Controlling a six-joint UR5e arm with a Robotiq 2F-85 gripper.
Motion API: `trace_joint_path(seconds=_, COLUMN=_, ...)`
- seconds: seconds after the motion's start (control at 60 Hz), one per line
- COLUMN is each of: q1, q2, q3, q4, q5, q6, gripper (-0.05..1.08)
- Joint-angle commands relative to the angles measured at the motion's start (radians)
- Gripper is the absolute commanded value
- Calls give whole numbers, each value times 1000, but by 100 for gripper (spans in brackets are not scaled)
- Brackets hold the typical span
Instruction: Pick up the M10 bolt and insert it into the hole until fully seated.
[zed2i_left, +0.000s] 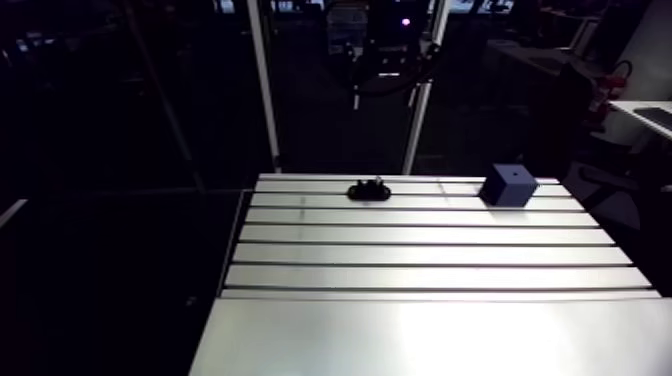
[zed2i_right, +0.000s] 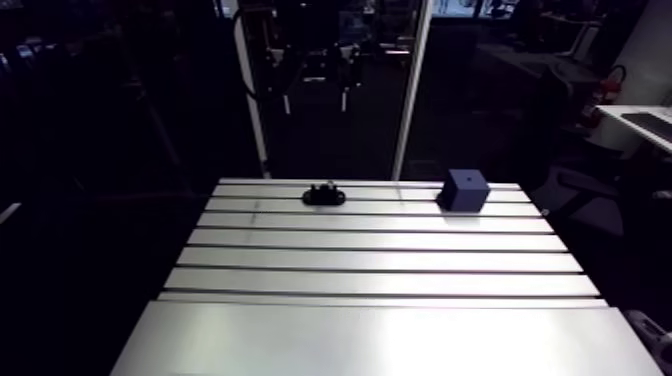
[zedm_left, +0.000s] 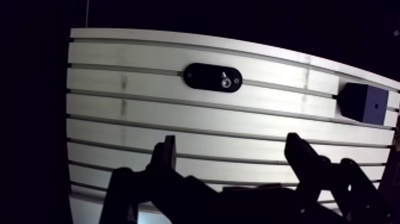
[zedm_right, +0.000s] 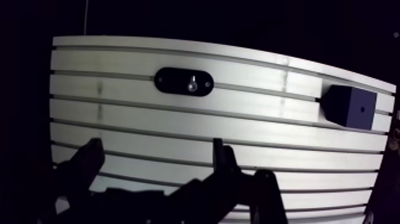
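- The slotted aluminium table (zed2i_left: 420, 255) is the biggest thing here: pale brushed metal with a dull sheen, cut by straight dark grooves running across it. Both task pieces sit near its far edge.
- The gripper (zedm_left: 232, 152) hangs above the near part of the table. In the wrist view its two dark, angular fingers (zedm_left: 168, 156) stand wide apart with only bare table between them, so it holds nothing. It is well short of the bolt, and I judge the job not yet begun: reaching, grasping, carrying and inserting are all left to do.
- The block (zed2i_left: 508, 185) is a dark blue cube with a matt surface and crisp edges. It stands on the table well apart from the holder, off to one side along the same far slats.
- The holder (zed2i_left: 367, 189) is a low black plate with rounded ends, an oval seen from above, lying flat across a groove.
- The M10 bolt (zedm_left: 225, 82) sits in the holder, towards the end nearer the block. It shows as a small bright metal glint and seems to stand upright; its thread is too small to make out.
- The hole (zedm_right: 362, 109) is a tiny dark dot in the middle of the block's top face, and it is empty.
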Motion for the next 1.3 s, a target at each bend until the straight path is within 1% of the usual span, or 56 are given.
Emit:
trace_joint_path(seconds=0.017, q1=-19, q2=29, q3=46, q4=-122, q5=15, q6=13, gripper=1)
trace_joint_path(seconds=0.1, q1=-28, q2=38, q3=60, q4=-154, q5=19, q6=17, gripper=1)
trace_joint_path(seconds=0.167, q1=-33, q2=64, q3=76, q4=-179, q5=22, q6=28, gripper=1)
trace_joint_path(seconds=0.35, q1=-36, q2=92, q3=90, q4=-208, q5=22, q6=39, gripper=1)
trace_joint_path(seconds=0.433, q1=-36, q2=110, q3=87, q4=-213, q5=16, q6=55, gripper=2)
trace_joint_path(seconds=0.467, q1=-36, q2=117, q3=88, q4=-214, q5=17, q6=57, gripper=2)
trace_joint_path(seconds=0.483, q1=-36, q2=123, q3=89, q4=-215, q5=20, q6=59, gripper=3)
trace_joint_path(seconds=0.583, q1=-36, q2=138, q3=89, q4=-215, q5=22, q6=72, gripper=8)
trace_joint_path(seconds=0.683, q1=-36, q2=158, q3=87, q4=-215, q5=19, q6=80, gripper=13)
trace_joint_path(seconds=0.767, q1=-36, q2=166, q3=89, q4=-215, q5=19, q6=82, gripper=15)
trace_joint_path(seconds=0.85, q1=-36, q2=180, q3=89, q4=-215, q5=19, q6=82, gripper=21)
trace_joint_path(seconds=0.95, q1=-36, q2=185, q3=89, q4=-217, q5=19, q6=82, gripper=23)
trace_joint_path(seconds=0.967, q1=-38, q2=186, q3=87, q4=-217, q5=19, q6=82, gripper=26)
trace_joint_path(seconds=1.017, q1=-41, q2=192, q3=87, q4=-217, q5=19, q6=82, gripper=28)
trace_joint_path(seconds=1.067, q1=-44, q2=201, q3=87, q4=-224, q5=19, q6=82, gripper=32)
trace_joint_path(seconds=1.2, q1=-44, q2=208, q3=87, q4=-238, q5=22, q6=81, gripper=36)
trace_joint_path(seconds=1.217, q1=-44, q2=209, q3=87, q4=-238, q5=22, q6=81, gripper=39)
trace_joint_path(seconds=1.25, q1=-44, q2=212, q3=87, q4=-238, q5=22, q6=81, gripper=40)
trace_joint_path(seconds=1.3, q1=-44, q2=220, q3=84, q4=-238, q5=22, q6=79, gripper=41)
